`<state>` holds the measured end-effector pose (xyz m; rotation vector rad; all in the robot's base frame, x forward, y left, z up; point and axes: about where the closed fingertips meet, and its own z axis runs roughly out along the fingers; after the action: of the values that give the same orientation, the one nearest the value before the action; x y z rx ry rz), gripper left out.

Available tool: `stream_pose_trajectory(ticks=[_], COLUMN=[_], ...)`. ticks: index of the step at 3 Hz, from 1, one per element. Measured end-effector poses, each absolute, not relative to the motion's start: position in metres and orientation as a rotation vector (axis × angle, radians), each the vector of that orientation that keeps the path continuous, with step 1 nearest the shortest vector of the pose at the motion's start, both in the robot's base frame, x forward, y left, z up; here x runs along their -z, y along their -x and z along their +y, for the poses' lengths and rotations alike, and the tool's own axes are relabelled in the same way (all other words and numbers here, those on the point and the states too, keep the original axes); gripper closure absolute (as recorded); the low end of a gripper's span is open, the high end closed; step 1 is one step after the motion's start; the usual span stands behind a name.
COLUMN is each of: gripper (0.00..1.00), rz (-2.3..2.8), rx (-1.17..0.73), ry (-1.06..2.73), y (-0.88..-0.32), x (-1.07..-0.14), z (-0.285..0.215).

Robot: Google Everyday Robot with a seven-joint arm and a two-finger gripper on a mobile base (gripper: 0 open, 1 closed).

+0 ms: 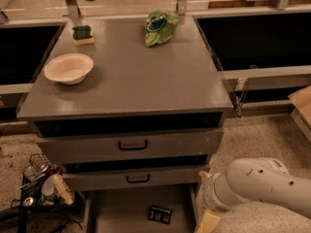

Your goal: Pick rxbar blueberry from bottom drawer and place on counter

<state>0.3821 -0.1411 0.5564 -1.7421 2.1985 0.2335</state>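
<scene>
The robot's white, rounded arm (260,184) is seen low at the bottom right, bent in from the right edge towards the cabinet's lower right corner. Its pale gripper (208,222) is found at the bottom edge, just beside the right wall of the bottom drawer (114,211), the lowest grey drawer with a flat floor, which is pulled open. The gripper is open, though most of it is cut off by the edge.

The rxbar blueberry (160,214), a small flat bar in a dark wrapper with pale print, lies on the drawer floor, to the left of the gripper and apart from it.

On the counter (136,81), the broad matte grey cabinet top, a pale round bowl (69,68), a green-and-yellow sponge (83,34) and a crumpled green chip bag (159,27) are set.
</scene>
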Motion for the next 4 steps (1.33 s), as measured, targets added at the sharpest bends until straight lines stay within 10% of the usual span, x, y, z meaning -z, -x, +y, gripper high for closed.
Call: stream_pose_trajectory(ticks=[4], gripper=[0.00], rz=[2.199], rx=[-0.231], ry=[1.865], y=[-0.368], x=[-0.450], z=[-0.107])
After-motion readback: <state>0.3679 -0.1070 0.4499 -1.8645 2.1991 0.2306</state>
